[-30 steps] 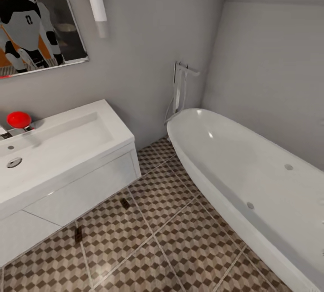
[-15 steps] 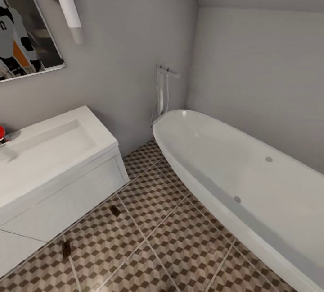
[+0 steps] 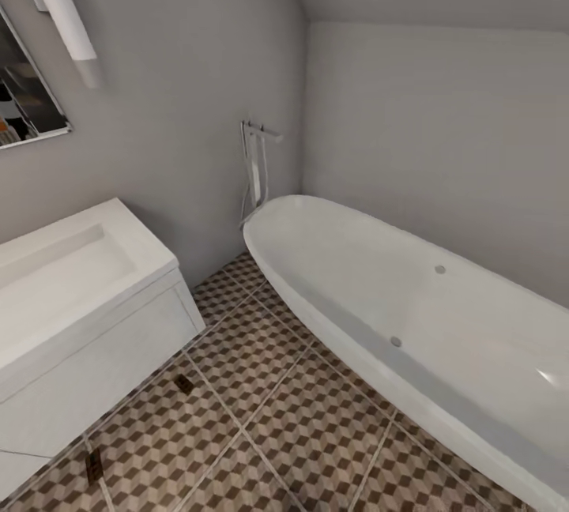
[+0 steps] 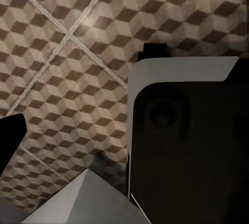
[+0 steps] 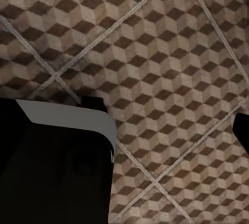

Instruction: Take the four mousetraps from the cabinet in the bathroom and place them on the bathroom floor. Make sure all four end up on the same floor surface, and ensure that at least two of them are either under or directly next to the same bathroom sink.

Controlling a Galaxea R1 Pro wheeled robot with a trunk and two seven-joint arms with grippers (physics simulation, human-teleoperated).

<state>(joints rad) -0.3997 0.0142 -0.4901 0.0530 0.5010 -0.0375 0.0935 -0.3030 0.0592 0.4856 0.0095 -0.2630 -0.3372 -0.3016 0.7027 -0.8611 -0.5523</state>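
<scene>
The head view looks down into a bathroom corner. The sink [image 3: 55, 275], a wide white basin on its white vanity, fills the lower left of the frame, cut off by the left edge. Two mousetraps lie on the bathroom floor [image 3: 292, 409] close to the vanity's base: one mousetrap [image 3: 185, 384] shows as a small dark slip near the lower middle-left, just beside the vanity front, and the other mousetrap [image 3: 93, 465] lies further toward the bottom left corner, also just beside the vanity. They are too small to make out any detail.

A white oval bathtub [image 3: 411, 314] runs from the centre to the lower right, with a chrome floor-standing tap [image 3: 254, 168] at its far end against the grey wall. A mirror edge [image 3: 28, 101] and a white tube lamp [image 3: 63, 10] sit in the upper left.

In the left wrist view, the left gripper [image 4: 98, 146] hangs over the cube-patterned tiles; a broad dark finger fills the right of the frame and a dark tip shows at the left edge, well apart, with nothing between them. In the right wrist view, the right gripper [image 5: 176, 146] is likewise spread over bare tiles, one finger at the lower left and a tip at the right edge
</scene>
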